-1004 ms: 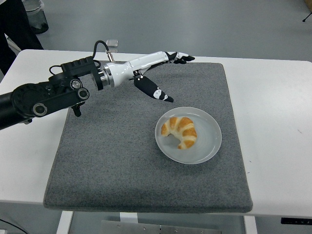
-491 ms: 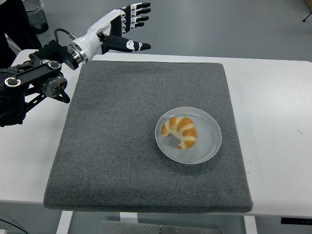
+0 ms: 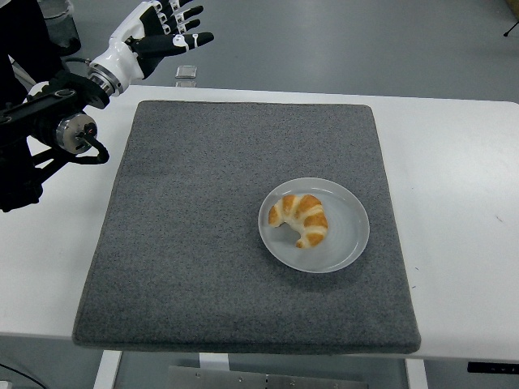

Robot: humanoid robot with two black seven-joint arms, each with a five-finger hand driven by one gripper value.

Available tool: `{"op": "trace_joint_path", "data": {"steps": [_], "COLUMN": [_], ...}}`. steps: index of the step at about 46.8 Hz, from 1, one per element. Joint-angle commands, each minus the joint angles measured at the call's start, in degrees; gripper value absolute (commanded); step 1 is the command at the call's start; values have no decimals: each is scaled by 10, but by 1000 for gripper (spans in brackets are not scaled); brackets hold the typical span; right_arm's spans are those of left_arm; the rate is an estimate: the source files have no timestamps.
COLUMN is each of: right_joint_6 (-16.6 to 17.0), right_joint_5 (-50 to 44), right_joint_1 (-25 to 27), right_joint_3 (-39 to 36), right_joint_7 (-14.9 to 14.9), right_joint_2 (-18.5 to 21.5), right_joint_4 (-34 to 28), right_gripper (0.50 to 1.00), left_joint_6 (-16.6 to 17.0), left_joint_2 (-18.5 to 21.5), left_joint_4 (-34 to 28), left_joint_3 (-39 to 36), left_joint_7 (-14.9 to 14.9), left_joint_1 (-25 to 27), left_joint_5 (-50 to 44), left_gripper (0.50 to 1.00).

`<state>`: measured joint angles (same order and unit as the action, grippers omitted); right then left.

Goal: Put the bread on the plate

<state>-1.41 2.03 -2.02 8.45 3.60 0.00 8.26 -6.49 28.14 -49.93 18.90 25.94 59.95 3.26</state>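
From my station, nearest the camera I see the white tabletop (image 3: 454, 162), its front edge crossing the bottom of the view, with a large grey felt mat (image 3: 203, 243) laid over most of it. On the right-centre part of that mat sits a round pale plate (image 3: 345, 243), and the croissant (image 3: 298, 218) lies on it, curved, resting a little left of the plate's middle and fully inside the rim. Nothing touches either one. Farther back and to the left, I see the left arm (image 3: 57, 134) come in from the left edge, its black jointed links raised above the tabletop's left margin, just beside the mat's far left corner. At the end of it my left hand (image 3: 158, 28) is lifted high beyond the tabletop's far edge, well apart from the plate, its fingers (image 3: 190, 18) spread apart and holding nothing. Just past the far edge of the tabletop, below that hand, I can make out a small grey object (image 3: 186, 71) that I cannot identify. At the top left corner a dark-clothed person (image 3: 28, 36) shows partly.
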Motion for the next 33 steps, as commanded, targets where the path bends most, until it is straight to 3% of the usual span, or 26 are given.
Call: {"op": "trace_joint_path", "data": {"steps": [1,33], "right_joint_6": [0,0], "right_joint_5": [0,0], "right_joint_1": [0,0], "right_joint_3": [0,0], "right_joint_7": [0,0], "right_joint_2": [0,0], "right_joint_4": [0,0], "right_gripper": [930,930], "left_joint_6": [0,-9], "left_joint_2": [1,28], "left_joint_4": [0,-4], "left_joint_3": [0,0], "left_joint_7": [0,-4], "left_joint_1": [-5,-55], "left_joint_5": [-28,-127], "left_gripper": [992,992]}}
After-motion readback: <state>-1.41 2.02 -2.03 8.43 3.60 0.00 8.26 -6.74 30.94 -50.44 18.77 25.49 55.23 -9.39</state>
